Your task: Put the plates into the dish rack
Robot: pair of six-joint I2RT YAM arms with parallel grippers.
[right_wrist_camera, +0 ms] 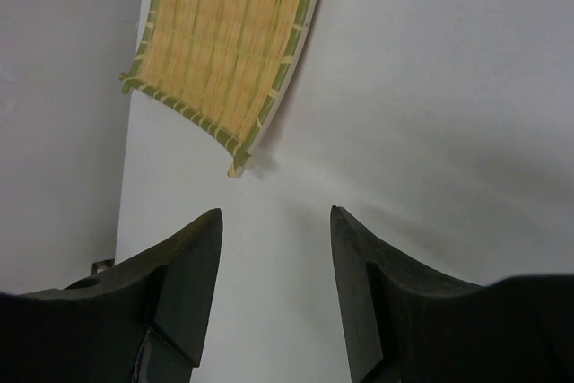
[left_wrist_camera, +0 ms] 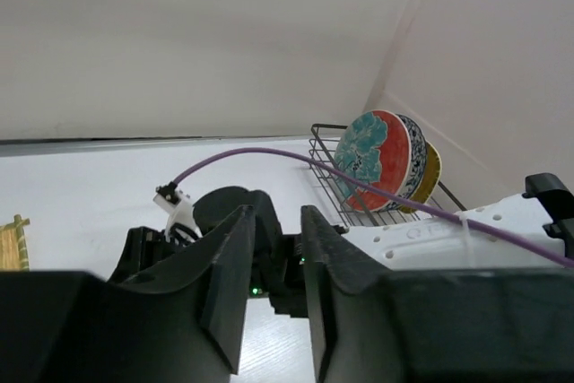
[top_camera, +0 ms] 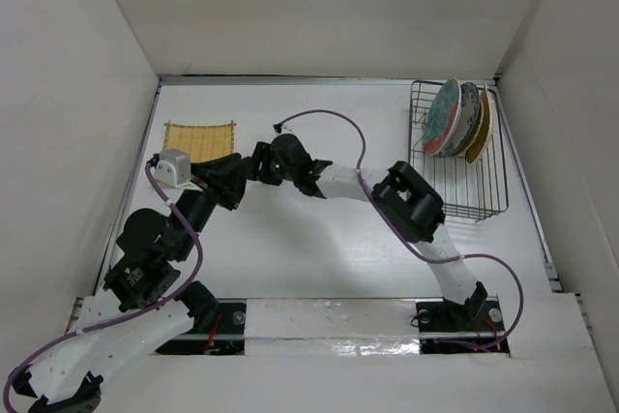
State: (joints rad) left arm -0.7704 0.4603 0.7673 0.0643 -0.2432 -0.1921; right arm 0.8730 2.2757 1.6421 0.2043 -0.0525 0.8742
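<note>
The black wire dish rack [top_camera: 484, 191] stands at the back right. Three plates stand upright in it: a red-rimmed teal one [top_camera: 442, 115], a blue-and-white one [top_camera: 465, 115] and a round yellow one [top_camera: 481, 132]. They also show in the left wrist view [left_wrist_camera: 381, 154]. A square yellow woven plate [top_camera: 200, 139] lies flat at the back left. My right gripper [top_camera: 253, 163] is open and empty, just short of that plate's near corner [right_wrist_camera: 238, 168]. My left gripper [top_camera: 235, 179] is held high above it, narrowly open and empty, facing the right wrist [left_wrist_camera: 233, 221].
White walls [top_camera: 77, 94] close in the table on the left, back and right. The yellow plate lies close to the left wall [right_wrist_camera: 63, 87]. A purple cable [top_camera: 324, 115] loops above the right forearm. The two arms reach in to centre left.
</note>
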